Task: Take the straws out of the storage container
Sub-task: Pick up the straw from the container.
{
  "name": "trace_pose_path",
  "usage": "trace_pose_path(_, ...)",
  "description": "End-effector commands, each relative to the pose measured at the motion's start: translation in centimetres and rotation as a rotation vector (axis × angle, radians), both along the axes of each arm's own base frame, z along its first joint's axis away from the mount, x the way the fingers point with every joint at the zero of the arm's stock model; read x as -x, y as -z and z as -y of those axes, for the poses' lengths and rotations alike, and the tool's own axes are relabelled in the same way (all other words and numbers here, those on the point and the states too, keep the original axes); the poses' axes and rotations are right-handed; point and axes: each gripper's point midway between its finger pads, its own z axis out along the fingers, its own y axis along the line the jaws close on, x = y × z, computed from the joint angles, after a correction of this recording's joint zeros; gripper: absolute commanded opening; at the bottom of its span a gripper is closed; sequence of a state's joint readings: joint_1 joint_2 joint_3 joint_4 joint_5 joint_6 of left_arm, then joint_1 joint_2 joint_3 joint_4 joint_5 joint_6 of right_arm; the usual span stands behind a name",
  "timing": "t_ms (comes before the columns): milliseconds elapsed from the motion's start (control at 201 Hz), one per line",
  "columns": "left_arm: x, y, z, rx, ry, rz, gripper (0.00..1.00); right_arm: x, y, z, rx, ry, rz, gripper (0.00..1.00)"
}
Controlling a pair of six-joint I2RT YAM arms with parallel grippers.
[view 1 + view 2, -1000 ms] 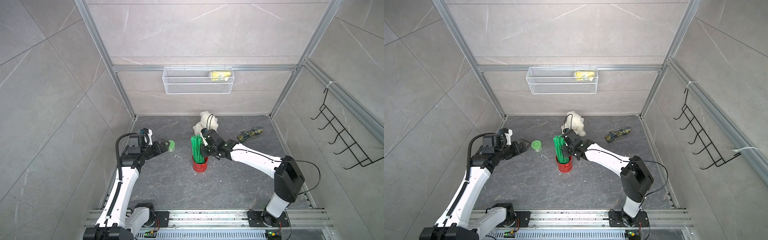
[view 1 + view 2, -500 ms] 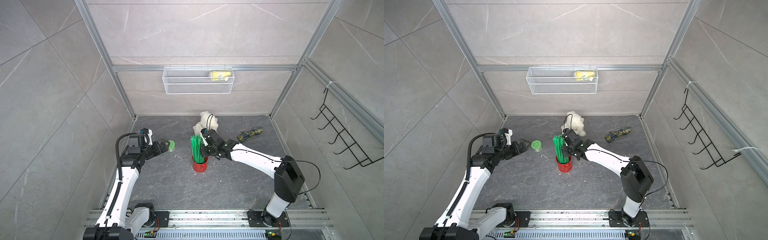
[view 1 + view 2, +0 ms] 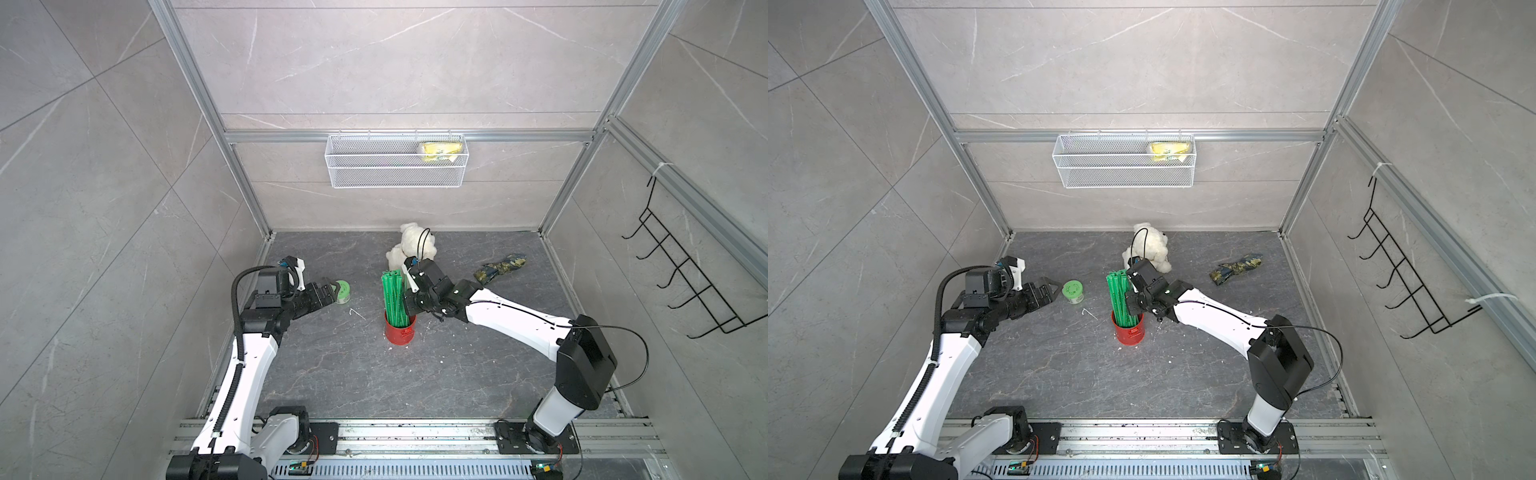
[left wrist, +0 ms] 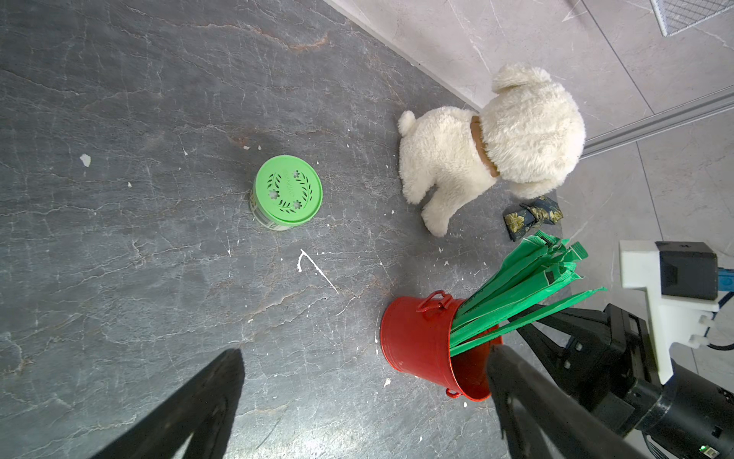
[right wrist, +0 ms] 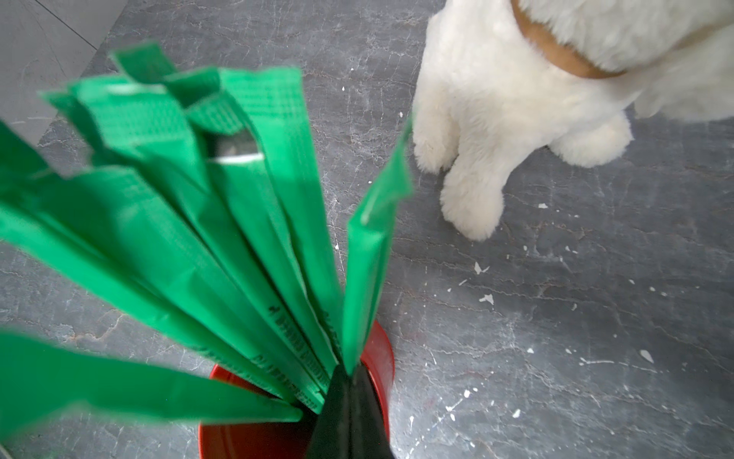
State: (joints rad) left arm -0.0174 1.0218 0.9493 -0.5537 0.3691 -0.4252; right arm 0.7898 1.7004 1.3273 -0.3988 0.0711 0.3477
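Observation:
The storage container, a small red can [image 3: 400, 332] [image 3: 1129, 332] [image 4: 413, 337] [image 5: 246, 437], stands upright mid-floor. A bundle of green straws [image 3: 395, 299] [image 3: 1120, 297] [image 4: 524, 278] [image 5: 238, 238] fans out of it. My right gripper [image 3: 409, 306] [image 3: 1132, 305] [image 5: 349, 371] is at the can's rim, shut on one straw [image 5: 369, 258] that leans apart from the bundle. My left gripper [image 3: 330, 291] [image 3: 1052, 289] [image 4: 365, 353] hangs open to the left of the can, near a green-lidded jar, holding nothing.
A green-lidded jar [image 3: 343, 291] [image 4: 288, 190] sits left of the can. Behind the can is a white plush dog [image 3: 415, 245] [image 5: 516, 99]. A patterned pouch [image 3: 500, 268] lies at back right. A wire basket [image 3: 395, 166] hangs on the back wall, a hook rack [image 3: 685, 282] on the right wall.
My right gripper's jaws have closed the last bit onto one straw. The right arm has shifted slightly, and the left gripper stays open.

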Motion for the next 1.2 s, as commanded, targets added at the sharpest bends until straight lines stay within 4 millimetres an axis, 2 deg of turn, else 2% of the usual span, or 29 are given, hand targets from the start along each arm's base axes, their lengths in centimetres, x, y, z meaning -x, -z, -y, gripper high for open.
trace_pose_path(0, 0.0, -1.1, 0.2, -0.013, 0.027, 0.030, 1.00, 0.3, -0.6, 0.9, 0.006, 0.012, 0.011, 0.00)
trace_pose_path(284, 0.0, -1.1, 0.2, -0.013, 0.027, 0.030, 1.00, 0.7, -2.0, 1.4, 0.004, 0.015, 0.029, 0.00)
trace_pose_path(577, 0.1, -1.2, 0.2, -0.011, 0.028, 0.033, 1.00, 1.1, -5.5, 2.1, -0.013, 0.014, 0.072, 0.00)
trace_pose_path(966, 0.1, -1.2, 0.2, -0.013, 0.029, 0.033, 1.00, 2.1, -12.8, 3.5, -0.074, 0.012, 0.170, 0.00)
trace_pose_path(1200, 0.2, -1.2, 0.2, -0.016, 0.028, 0.028, 1.00, 3.5, -17.3, 5.0, -0.052, -0.006, 0.181, 0.00)
